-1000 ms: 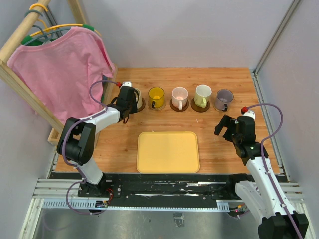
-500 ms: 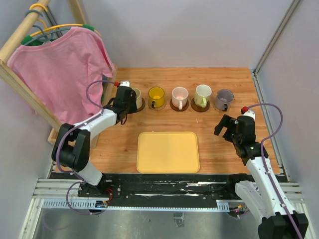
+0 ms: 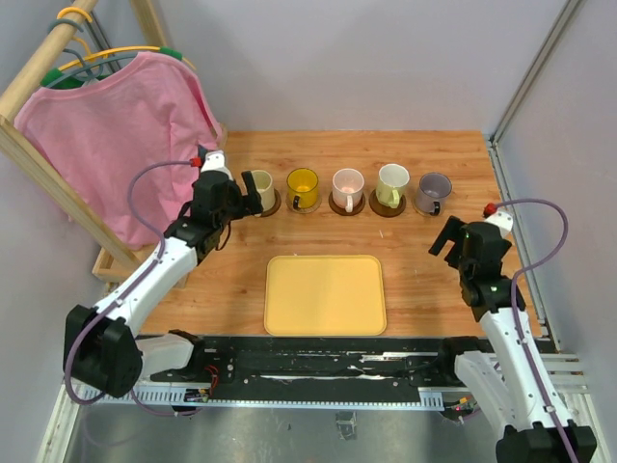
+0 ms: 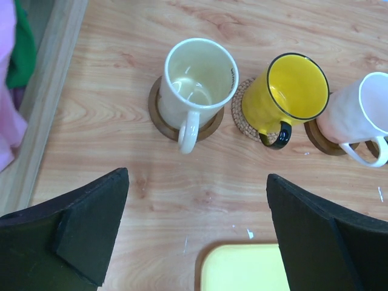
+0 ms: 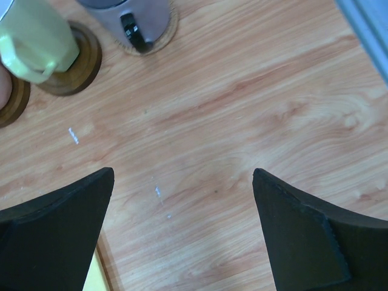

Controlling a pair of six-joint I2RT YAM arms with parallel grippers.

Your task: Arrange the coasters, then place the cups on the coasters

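Five cups stand in a row along the back of the table, each on its own coaster: cream, yellow, pink, white-green and grey-purple. In the left wrist view the cream cup sits upright on a dark brown coaster, and the yellow cup on a woven coaster. My left gripper is open and empty, just short of the cream cup. The right gripper hangs open over bare wood, near the grey-purple cup.
A yellow rectangular tray lies at the front centre, between the arms. At the left, a pink shirt hangs on a wooden rack whose base rail runs beside the cream cup. A metal frame rail borders the right edge.
My left gripper opened, let go of the cream cup on its coaster and rose. The right arm shifted slightly to the right.
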